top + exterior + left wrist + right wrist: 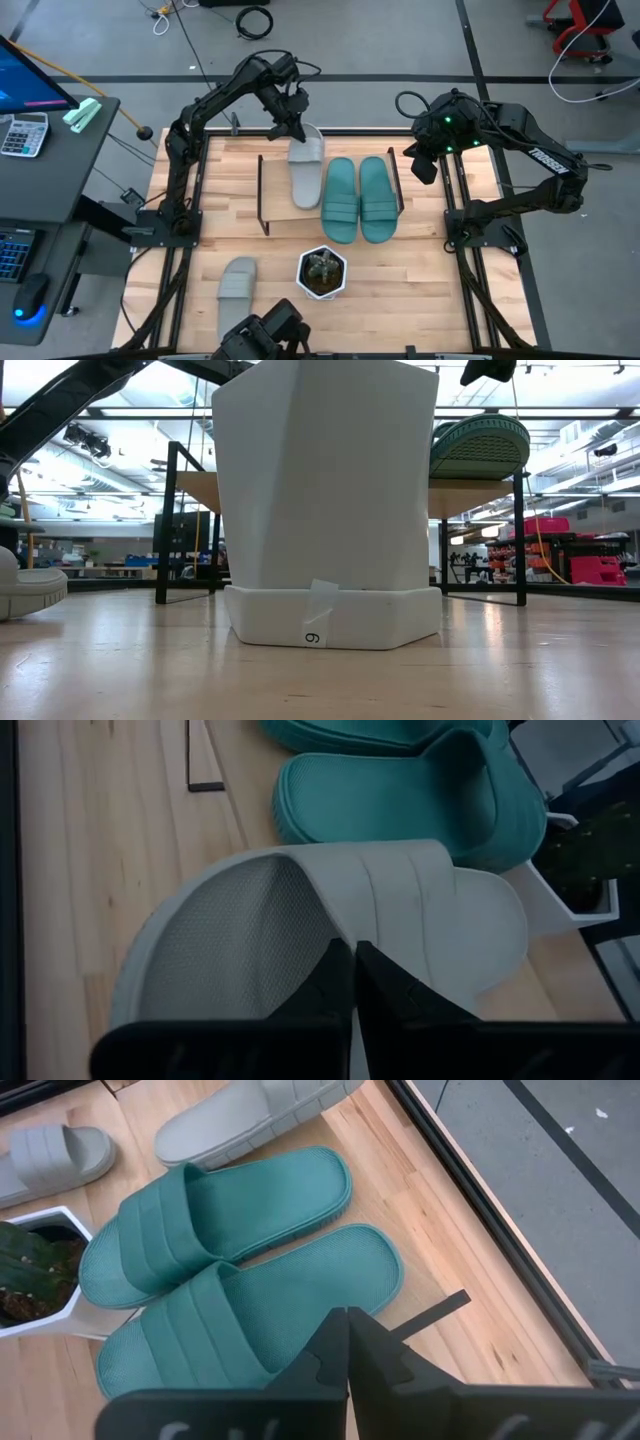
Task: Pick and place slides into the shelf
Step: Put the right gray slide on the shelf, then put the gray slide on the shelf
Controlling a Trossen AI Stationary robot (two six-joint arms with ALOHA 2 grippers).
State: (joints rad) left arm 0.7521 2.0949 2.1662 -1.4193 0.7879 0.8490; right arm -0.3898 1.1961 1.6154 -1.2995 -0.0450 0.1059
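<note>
While the left arm works at the far edge of the shelf, these are the relations that matter:

Left gripper (296,133): over the far end of a light grey slide (307,172); from its wrist camera its fingers look pressed together on that end of the slide, so it seems clenched on it.
Held grey slide: on the shelf (268,196), long axis running far to near, just beside the teal pair (357,199) and parallel to it.
Direction from claw: the slide stretches from the gripper toward the near side of the table, strap end nearest to the fingers.
Right gripper (425,160): hovering just beyond the shelf's right frame, near the teal pair; fingers appear closed on nothing.
Teal pair: both lying side by side on the shelf, apparently placed.
Second grey slide (238,282): on the tabletop at the near left, well apart from the shelf, beside the white pot (322,272).
Nearer arm: by my judgement the left, since that slide lies on its side of the table.
Likely step: setting down the held slide, then fetching the last one.
</note>
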